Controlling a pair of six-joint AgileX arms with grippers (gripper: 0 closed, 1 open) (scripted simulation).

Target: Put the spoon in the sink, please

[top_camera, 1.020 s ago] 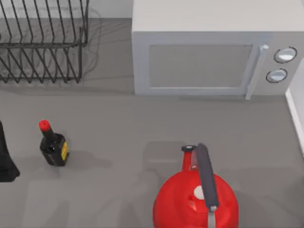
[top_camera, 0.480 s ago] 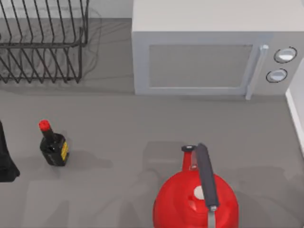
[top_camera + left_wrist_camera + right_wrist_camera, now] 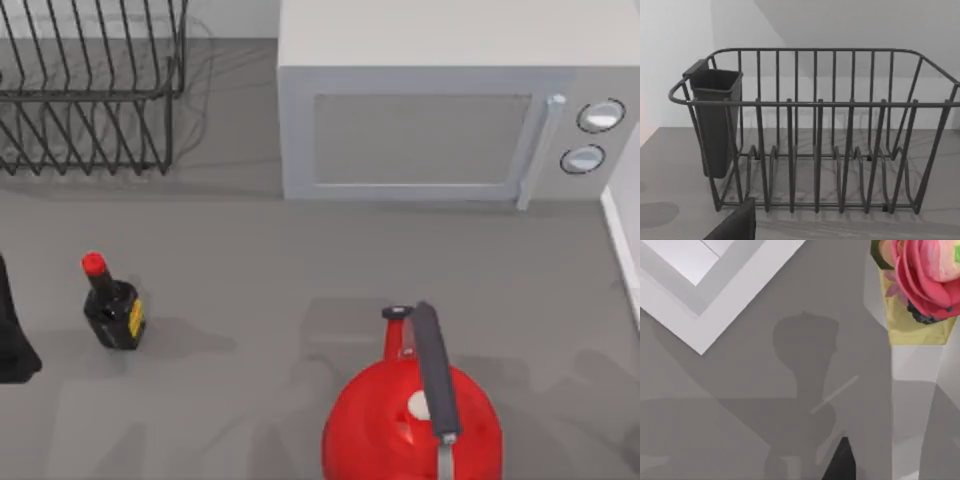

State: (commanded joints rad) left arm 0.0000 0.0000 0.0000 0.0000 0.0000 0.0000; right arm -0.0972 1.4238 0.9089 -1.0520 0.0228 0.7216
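Spoon (image 3: 834,394) (perhaps) — thin pale sliver just beyond right pincer (image 3: 840,465).

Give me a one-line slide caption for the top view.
Countertop with red kettle, sauce bottle, microwave and wire dish rack.

Top view looks down at an angle on the counter (image 3: 300,260), microwave (image 3: 440,120) at the far edge. Left wrist view faces the dish rack (image 3: 815,145) side-on, near; top view shares it. Right wrist view looks down close at counter beside a flower (image 3: 922,277).
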